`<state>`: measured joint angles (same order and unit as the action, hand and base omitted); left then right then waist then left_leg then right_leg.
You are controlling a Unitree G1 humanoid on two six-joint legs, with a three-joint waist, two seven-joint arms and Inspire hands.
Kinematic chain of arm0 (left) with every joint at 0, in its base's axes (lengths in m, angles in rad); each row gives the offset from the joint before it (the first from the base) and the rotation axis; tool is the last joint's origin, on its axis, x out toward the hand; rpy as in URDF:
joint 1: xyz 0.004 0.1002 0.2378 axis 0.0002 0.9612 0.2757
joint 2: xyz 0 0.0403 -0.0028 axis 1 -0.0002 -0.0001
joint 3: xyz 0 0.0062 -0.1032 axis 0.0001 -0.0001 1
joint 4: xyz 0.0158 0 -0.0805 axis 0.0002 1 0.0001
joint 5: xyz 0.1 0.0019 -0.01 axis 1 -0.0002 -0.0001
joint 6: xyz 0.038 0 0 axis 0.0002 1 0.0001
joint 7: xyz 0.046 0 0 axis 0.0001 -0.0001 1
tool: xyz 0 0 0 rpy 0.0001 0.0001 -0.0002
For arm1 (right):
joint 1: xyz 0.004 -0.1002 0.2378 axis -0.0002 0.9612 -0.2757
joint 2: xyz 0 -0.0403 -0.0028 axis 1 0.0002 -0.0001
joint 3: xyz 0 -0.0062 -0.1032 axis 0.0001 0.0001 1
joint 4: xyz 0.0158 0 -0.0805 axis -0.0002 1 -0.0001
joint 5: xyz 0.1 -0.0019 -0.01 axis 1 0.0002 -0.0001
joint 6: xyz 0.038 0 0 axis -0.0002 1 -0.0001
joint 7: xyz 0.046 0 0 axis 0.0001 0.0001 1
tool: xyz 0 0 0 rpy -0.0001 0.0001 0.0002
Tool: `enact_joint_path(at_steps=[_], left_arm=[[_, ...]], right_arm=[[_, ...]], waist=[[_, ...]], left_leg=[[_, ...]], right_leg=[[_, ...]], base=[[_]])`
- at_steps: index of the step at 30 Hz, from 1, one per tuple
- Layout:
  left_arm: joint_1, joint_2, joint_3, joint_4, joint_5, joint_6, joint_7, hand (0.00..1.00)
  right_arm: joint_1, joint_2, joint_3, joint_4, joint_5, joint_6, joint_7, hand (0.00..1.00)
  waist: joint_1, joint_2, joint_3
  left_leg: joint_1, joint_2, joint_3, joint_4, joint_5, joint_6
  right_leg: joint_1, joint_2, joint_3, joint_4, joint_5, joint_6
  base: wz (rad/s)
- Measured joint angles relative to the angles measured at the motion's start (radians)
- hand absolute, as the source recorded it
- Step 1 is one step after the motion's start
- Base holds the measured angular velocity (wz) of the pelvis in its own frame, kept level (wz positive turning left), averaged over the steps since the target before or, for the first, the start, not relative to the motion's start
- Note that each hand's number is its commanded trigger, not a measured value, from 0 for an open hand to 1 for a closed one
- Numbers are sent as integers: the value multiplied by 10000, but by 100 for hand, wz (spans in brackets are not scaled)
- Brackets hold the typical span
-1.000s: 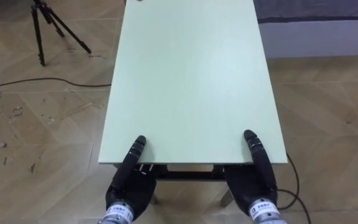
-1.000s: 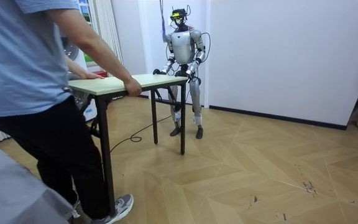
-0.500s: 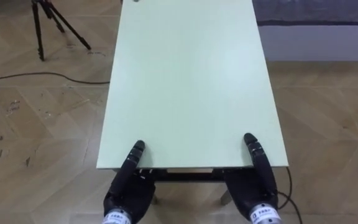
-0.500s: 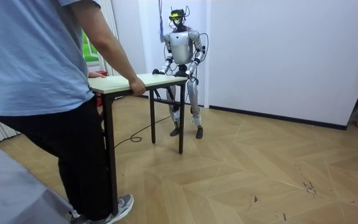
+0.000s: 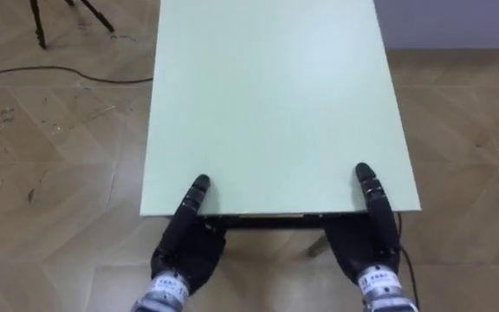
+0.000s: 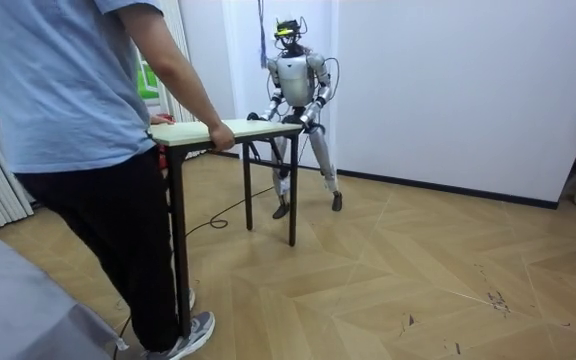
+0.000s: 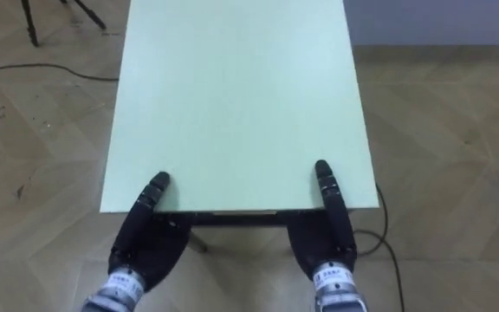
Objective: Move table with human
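Note:
The pale green table point(image 5: 275, 104) stretches away from me, its near short edge just below my head. My left hand point(image 5: 187, 247) holds that edge near its left corner, thumb lying on top and fingers hidden beneath. My right hand point(image 5: 366, 251) holds it the same way near the right corner. In the room view I stand at the table's point(image 6: 233, 128) far end with my legs apart. A person point(image 6: 88, 120) in a blue shirt holds the near end, one hand point(image 6: 220, 140) curled over the corner.
A tripod's legs point(image 5: 37, 17) and a dark cable point(image 5: 59, 74) lie on the wood floor to my left. A grey-white block point(image 5: 457, 17) stands beyond the table on the right. A white wall is behind me; open floor point(image 6: 448, 270) spreads to the room view's right.
I have set one foot out wider, and the eye view has shifted over the table. The person has shifted at the near end. Both hands keep their hold.

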<state>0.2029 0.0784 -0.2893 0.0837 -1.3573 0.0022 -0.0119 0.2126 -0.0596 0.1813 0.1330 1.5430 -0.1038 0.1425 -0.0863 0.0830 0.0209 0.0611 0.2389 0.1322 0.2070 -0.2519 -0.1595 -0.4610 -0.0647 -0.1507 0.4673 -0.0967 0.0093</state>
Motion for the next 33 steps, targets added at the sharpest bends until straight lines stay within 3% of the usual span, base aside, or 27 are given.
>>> enact_joint_path(at_steps=[1, 2, 4, 7, 11, 12, 13, 14, 15, 16, 17, 18, 19, 21, 22, 24, 25, 26, 28, 29, 30, 31, 32, 33], left_arm=[[-49, -44, -117, 57, -9, 0, -7, 100], [-64, -62, -187, 93, -8, 0, -7, 100], [-69, -72, -321, 400, -95, 58, -203, 100], [169, -33, -326, 579, -23, 143, -417, 100], [563, 17, -284, 603, 103, 398, -552, 100], [553, -6, -284, 601, 133, 428, -565, 100], [553, -9, -279, 601, 141, 427, -610, 100], [566, 11, -276, 607, 134, 427, -657, 100], [583, 24, -285, 653, 153, 465, -693, 100], [588, 16, -291, 678, 209, 597, -687, 100], [602, 33, -292, 677, 267, 660, -688, 100], [612, 89, -300, 674, 392, 828, -690, 100], [655, 127, -303, 669, 441, 916, -692, 100], [714, 58, -303, 661, 438, 978, -693, 100], [736, 53, -284, 662, 351, 989, -694, 100], [769, 119, -281, 597, 354, 985, -695, 100], [775, 122, -276, 471, 370, 874, -695, 100], [768, 139, -267, 390, 392, 784, -695, 100], [721, 154, -333, 386, 631, 804, -586, 100], [747, 164, -343, 382, 625, 803, -580, 100], [778, 252, -336, 370, 596, 800, -583, 100], [844, 385, -329, 367, 500, 802, -586, 100], [856, 369, -328, 362, 552, 788, -586, 100], [777, 163, -343, 121, 713, 670, -582, 100]], right_arm=[[6, -13, -179, 76, -34, 74, 198, 100], [17, -23, -294, 142, -35, 133, 288, 100], [171, -29, -584, 262, -136, 401, 495, 100], [648, 78, -577, 263, -203, 468, 646, 100], [1114, 110, -713, 263, -249, 788, 711, 100], [1120, 124, -799, 262, -240, 859, 711, 100], [1122, 191, -872, 263, -244, 923, 706, 100], [1128, 215, -878, 265, -249, 925, 693, 100], [1206, 244, -859, 265, -251, 918, 649, 100], [1435, 269, -886, 249, -119, 882, 650, 100], [1546, 271, -892, 217, -24, 863, 651, 100], [1744, 273, -920, 190, 152, 829, 653, 100], [1853, 270, -897, 185, 209, 813, 653, 100], [1870, 214, -741, 173, 250, 696, 653, 100], [1858, 125, -598, 161, 262, 588, 647, 100], [1832, 23, -431, 159, 381, 531, 616, 100], [1727, 48, -411, 126, 417, 539, 615, 100], [1669, 70, -384, 96, 424, 543, 616, 100], [1957, 186, -338, 58, 636, 354, 654, 100], [2009, 177, -262, 64, 693, 285, 651, 100], [1960, 105, -123, 105, 688, 254, 572, 100], [1946, 19, 38, 138, 680, 246, 524, 100], [1944, 36, 38, 131, 680, 234, 532, 100], [1788, -17, -95, 10, 679, 185, 674, 100]], waist=[[10, 106, 43], [12, 164, 55], [55, 166, 51], [-41, -32, -1], [-311, -202, -5], [-449, -319, 5], [-457, -425, 3], [-461, -441, 8], [-514, -412, 28], [-602, -472, 50], [-631, -542, 48], [-650, -704, 50], [-661, -877, 41], [-646, -946, 63], [-631, -966, 91], [-362, -811, -4], [18, -701, -80], [61, -728, -62], [-285, -1093, -39], [-238, -1222, -48], [-115, -1355, 54], [168, -1403, 124], [370, -1355, 31], [452, -1100, -17]], left_leg=[[-3, -320, 87, -204, -109, 89], [-7, -467, 98, -262, -183, 132], [31, -1125, 493, -429, -334, 366], [62, -1688, 590, -271, -538, 739], [-96, -2026, 876, 315, -828, 1259], [-284, -2206, 928, 520, -874, 1390], [-444, -2326, 1223, 706, -906, 1526], [-524, -2308, 1391, 818, -947, 1630], [-655, -2168, 1881, 1097, -990, 1714], [-682, -2057, 2482, 1233, -913, 1848], [-647, -1992, 2696, 1215, -876, 1912], [-517, -2068, 2974, 1193, -861, 1943], [-455, -2200, 3353, 1264, -910, 2029], [-463, -2343, 3888, 1542, -1067, 2280], [-514, -2420, 3859, 1693, -1090, 2319], [-816, -2474, 3442, 1612, -996, 2486], [-1225, -2465, 2879, 1418, -865, 2637], [-1379, -2348, 2912, 1375, -824, 2650], [-1184, -2492, 3948, 1541, -829, 2636], [-1183, -2533, 4083, 1694, -830, 2637], [-1323, -2391, 4421, 2401, -846, 2664], [-2143, -2228, 4031, 3396, -863, 2799], [-2548, -2513, 3403, 3013, -806, 2835], [-3601, -2803, 2555, 1818, -21, 3210]], right_leg=[[-28, -243, 162, -280, 291, 240], [-41, -348, 221, -390, 433, 337], [-299, -807, 465, -367, 984, 586], [-185, -1283, 475, -577, 1485, 782], [396, -1650, 454, -1380, 2342, 1061], [402, -1856, 460, -1561, 2702, 1133], [388, -1941, 349, -1780, 3123, 1098], [395, -1942, 163, -1702, 3167, 1091], [403, -1930, -374, -827, 2509, 819], [451, -1896, -684, 723, 1251, 553], [456, -1860, -696, 1573, 691, 411], [609, -1759, -609, 2928, -163, 283], [830, -1749, -518, 3913, -711, 238], [1103, -1766, -358, 4503, -1245, 201], [1089, -1753, -120, 4327, -1281, 281], [1100, -1147, 404, 3390, -1154, 519], [1183, -748, 699, 2466, -1130, 616], [1164, -734, 698, 2367, -1200, 633], [1779, -1184, 94, 3712, -1819, 348], [1961, -1223, 57, 3590, -2056, 304], [2160, -1236, 170, 3068, -2121, 282], [2562, -1040, 369, 2094, -2057, 288], [2654, -988, 591, 1584, -2058, 299], [2527, -834, 652, 1233, -2301, 514]], base=[[0], [-14], [-18], [-8], [11], [15], [7], [0], [35], [51], [67], [49], [40], [9], [-21], [-57], [-65], [-15], [69], [9], [-53], [-71], [-54], [-4]])
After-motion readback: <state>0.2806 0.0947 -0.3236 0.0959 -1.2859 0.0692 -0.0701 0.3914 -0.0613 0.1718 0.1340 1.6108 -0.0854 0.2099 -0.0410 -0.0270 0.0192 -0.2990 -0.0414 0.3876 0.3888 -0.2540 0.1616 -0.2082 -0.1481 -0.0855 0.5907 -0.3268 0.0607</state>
